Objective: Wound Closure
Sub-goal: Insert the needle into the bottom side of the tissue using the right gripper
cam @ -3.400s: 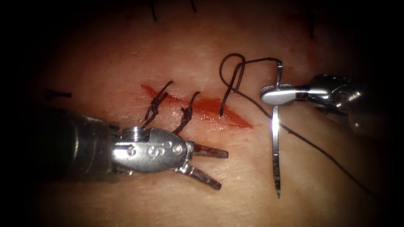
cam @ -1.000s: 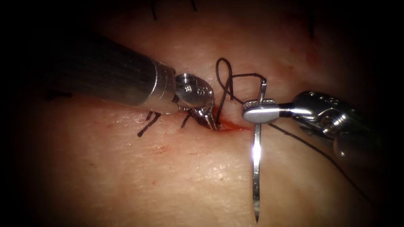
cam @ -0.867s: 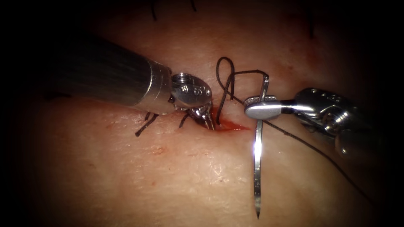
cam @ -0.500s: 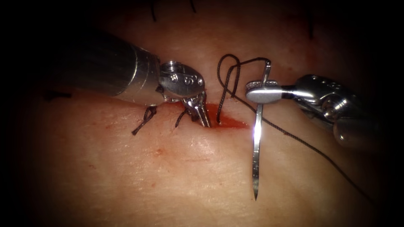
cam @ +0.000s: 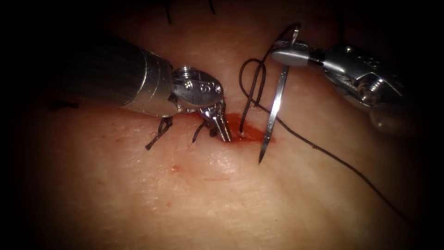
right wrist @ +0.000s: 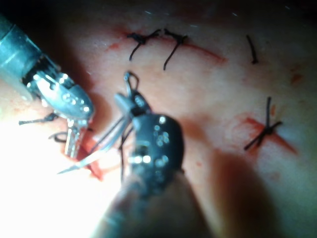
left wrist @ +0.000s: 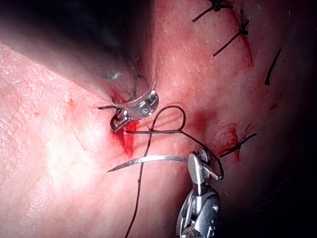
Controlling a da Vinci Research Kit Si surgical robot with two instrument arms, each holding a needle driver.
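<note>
In the endoscope view my left tool (cam: 224, 129) comes in from the upper left, its jaws shut on the tissue (cam: 194, 194) at the left lip of the cut (cam: 252, 133). My right tool (cam: 287, 52) is above and to the right of the cut, shut on the needle (cam: 274, 104) near its thread end. The needle slants down, free of the tissue, with its tip just below the cut's right part. The thread (cam: 252, 81) loops above the cut, enters the tissue at the cut, and trails off to the lower right. The left wrist view has the needle (left wrist: 148, 160) lying beside the left tool (left wrist: 121, 121).
Two tied stitches (cam: 159, 132) (cam: 201, 130) close the cut's left part under the left tool. Red fluid (cam: 245, 129) fills the open part. Further stitched cuts lie nearby (left wrist: 237, 32) (right wrist: 267, 129). Cut thread ends (cam: 169, 11) lie at the far edge.
The left tool came from the lower left, open, to the cut and shut there. The right tool has risen and moved back with the needle, which tilts so its tip now nears the cut.
</note>
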